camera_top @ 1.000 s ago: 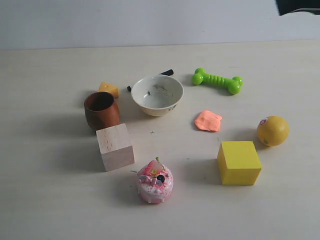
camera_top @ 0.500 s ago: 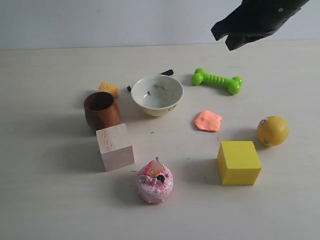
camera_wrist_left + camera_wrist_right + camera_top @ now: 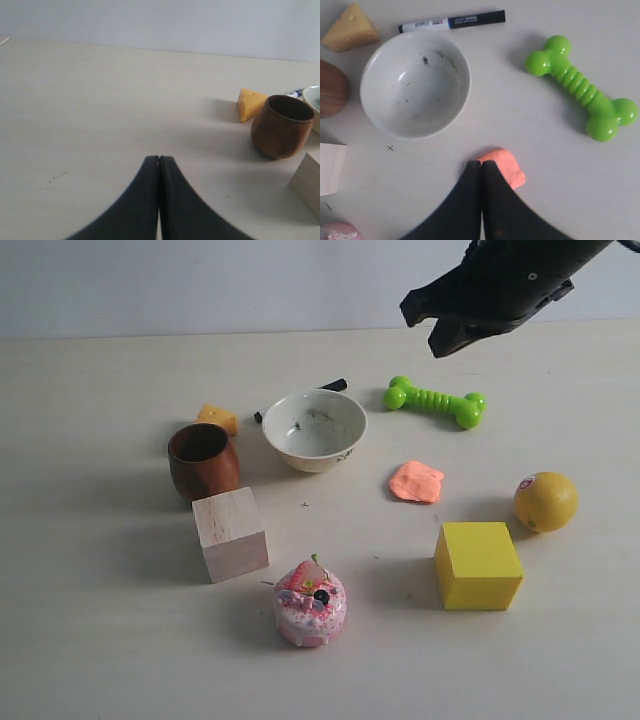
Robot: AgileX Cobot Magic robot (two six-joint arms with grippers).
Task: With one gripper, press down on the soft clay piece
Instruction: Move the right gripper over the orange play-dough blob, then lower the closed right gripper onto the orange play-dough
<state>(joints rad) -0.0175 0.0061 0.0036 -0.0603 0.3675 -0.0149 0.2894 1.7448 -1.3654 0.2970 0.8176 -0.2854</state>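
Two tools, both with fingers pressed together on nothing. Up in the air, the right tool, seen in the exterior view just above the green bone toy and well apart from the soft clay piece. Clay flat on the table, between the white bowl, the yellow cube and the yellow fruit, touching none of them. In the right wrist view, closed tips overlapping the clay's edge, part of the salmon blob hidden behind them. Over bare table, the left tool, with the brown cup and cheese wedge well off to one side.
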